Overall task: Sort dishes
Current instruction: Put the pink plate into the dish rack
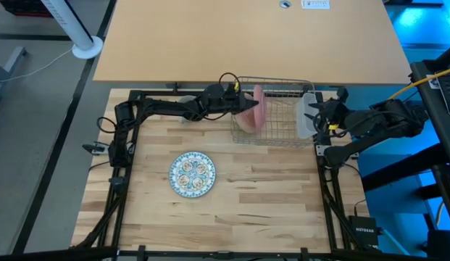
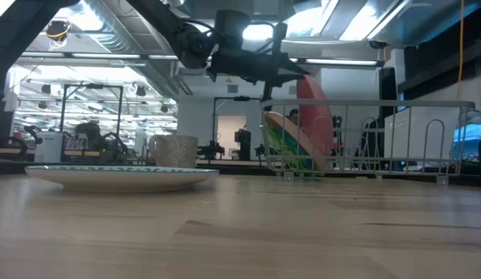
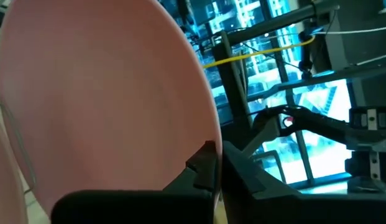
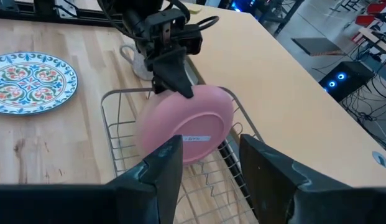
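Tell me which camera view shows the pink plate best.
The right wrist view: the pink plate shows whole, on edge in the wire rack, held by the left gripper. The high and low views show it edge-on; the left wrist view shows only part of its face, close up.

A small black box (image 1: 364,232) at the table's edge seemingly reads "NETGEAR".

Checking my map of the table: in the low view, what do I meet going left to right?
Patterned plate → grey cup → green plate leaning in the wire rack, with the pink plate just right of it, held by the left pincer.
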Action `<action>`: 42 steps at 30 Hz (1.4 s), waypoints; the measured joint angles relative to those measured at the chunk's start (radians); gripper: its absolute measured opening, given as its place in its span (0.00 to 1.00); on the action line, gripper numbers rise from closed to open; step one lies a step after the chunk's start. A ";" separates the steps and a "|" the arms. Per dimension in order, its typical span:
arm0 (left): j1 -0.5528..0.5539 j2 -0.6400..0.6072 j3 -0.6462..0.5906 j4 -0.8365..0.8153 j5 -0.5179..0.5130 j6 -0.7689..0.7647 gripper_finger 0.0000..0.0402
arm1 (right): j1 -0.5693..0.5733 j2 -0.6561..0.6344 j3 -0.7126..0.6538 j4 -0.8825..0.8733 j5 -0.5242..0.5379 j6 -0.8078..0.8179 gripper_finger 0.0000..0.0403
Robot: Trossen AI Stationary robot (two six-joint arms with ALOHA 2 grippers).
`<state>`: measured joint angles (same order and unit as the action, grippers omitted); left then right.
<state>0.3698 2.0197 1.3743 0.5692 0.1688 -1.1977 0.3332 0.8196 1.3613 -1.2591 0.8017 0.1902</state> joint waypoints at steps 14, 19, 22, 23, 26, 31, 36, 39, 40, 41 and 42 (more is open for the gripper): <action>0.000 -0.003 -0.004 -0.001 0.070 0.217 0.12 | 0.000 0.000 0.000 -0.001 -0.036 0.000 0.41; 0.000 -0.003 -0.004 -0.001 0.070 0.248 0.20 | 0.000 0.000 0.000 -0.001 -0.036 0.000 0.41; 0.000 -0.003 -0.004 -0.002 0.070 0.260 0.25 | 0.000 0.000 0.000 -0.001 -0.036 0.000 0.41; 0.001 -0.003 -0.004 -0.002 0.070 0.259 0.27 | 0.000 0.000 0.000 -0.001 -0.036 0.000 0.41; 0.010 -0.004 -0.004 -0.004 0.101 0.262 0.28 | 0.000 0.000 0.000 -0.002 -0.037 0.012 0.41; 0.029 -0.004 -0.004 -0.004 0.175 0.233 0.28 | 0.000 0.000 0.000 -0.010 -0.060 0.016 0.41; 0.045 -0.004 -0.004 -0.003 0.192 0.177 0.24 | 0.000 0.000 0.000 -0.030 -0.062 0.035 0.41; 0.054 -0.004 -0.004 0.004 0.193 0.154 0.23 | 0.000 0.000 0.000 -0.037 -0.062 0.042 0.41; 0.057 -0.004 -0.004 0.010 0.192 0.142 0.23 | 0.000 0.000 0.000 -0.038 -0.062 0.042 0.41; 0.060 -0.004 -0.004 0.017 0.192 0.131 0.23 | 0.000 0.000 0.000 -0.040 -0.062 0.042 0.41; 0.063 -0.004 -0.004 0.023 0.191 0.120 0.23 | 0.000 0.000 0.000 -0.042 -0.062 0.042 0.41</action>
<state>0.4329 2.0159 1.3705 0.5919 0.3603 -1.0779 0.3332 0.8199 1.3613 -1.3006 0.7399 0.2321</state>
